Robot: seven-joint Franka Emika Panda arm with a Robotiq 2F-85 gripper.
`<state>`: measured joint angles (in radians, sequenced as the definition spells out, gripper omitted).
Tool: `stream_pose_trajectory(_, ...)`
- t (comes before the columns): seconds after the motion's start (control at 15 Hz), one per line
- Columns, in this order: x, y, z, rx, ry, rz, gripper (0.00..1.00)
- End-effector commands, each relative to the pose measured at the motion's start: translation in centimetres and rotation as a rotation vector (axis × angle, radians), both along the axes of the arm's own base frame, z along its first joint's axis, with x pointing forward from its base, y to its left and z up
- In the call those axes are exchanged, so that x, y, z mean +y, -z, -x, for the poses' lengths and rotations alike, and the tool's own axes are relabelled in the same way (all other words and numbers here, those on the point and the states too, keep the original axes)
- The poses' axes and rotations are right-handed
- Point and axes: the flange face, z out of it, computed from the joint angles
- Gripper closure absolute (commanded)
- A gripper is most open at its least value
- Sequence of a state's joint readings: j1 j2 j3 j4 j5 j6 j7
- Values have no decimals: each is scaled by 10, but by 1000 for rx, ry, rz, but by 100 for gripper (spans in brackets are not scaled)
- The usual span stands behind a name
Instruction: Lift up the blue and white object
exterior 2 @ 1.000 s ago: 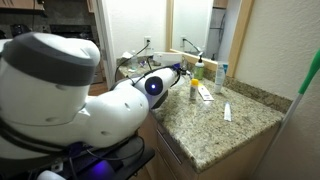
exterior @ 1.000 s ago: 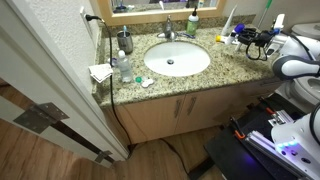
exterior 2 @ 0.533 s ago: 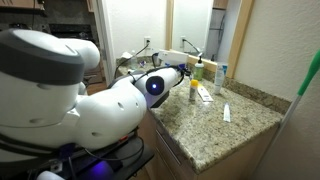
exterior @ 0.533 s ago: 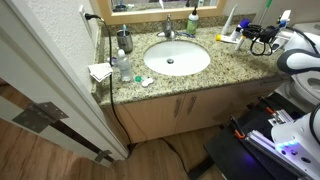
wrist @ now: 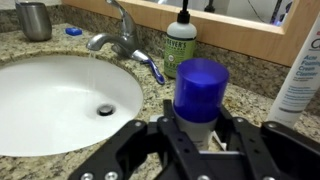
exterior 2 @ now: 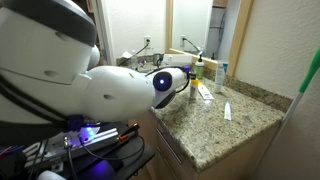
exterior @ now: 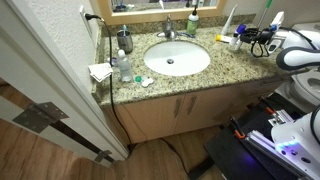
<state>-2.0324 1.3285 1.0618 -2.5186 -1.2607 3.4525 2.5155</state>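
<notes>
Gripper [wrist: 200, 130] clamps the blue and white object [wrist: 201, 88]
Smooth blue cylinder, white base, between black fingers [wrist: 170, 137] over the speckled granite counter [wrist: 250, 88].

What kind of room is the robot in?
Most likely a bathroom: a white sink is set in a speckled stone counter, with a metal faucet, a pump bottle and a mirror on the wall behind.
</notes>
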Motion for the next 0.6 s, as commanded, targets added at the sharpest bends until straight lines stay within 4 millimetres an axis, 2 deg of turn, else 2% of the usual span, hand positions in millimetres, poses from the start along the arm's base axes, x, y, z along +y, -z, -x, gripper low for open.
stream_pose_trajectory(0.0, 17, -2, -15, 51, -58, 56, 84)
stream_pose_trajectory(0.13, 44, -1, -24, 32, -128, 49, 84)
stream_pose_trajectory(0.4, 58, 15, -40, 67, -148, 7, 84)
stream_pose_trajectory(0.53, 57, 26, -45, 88, -139, -5, 84)
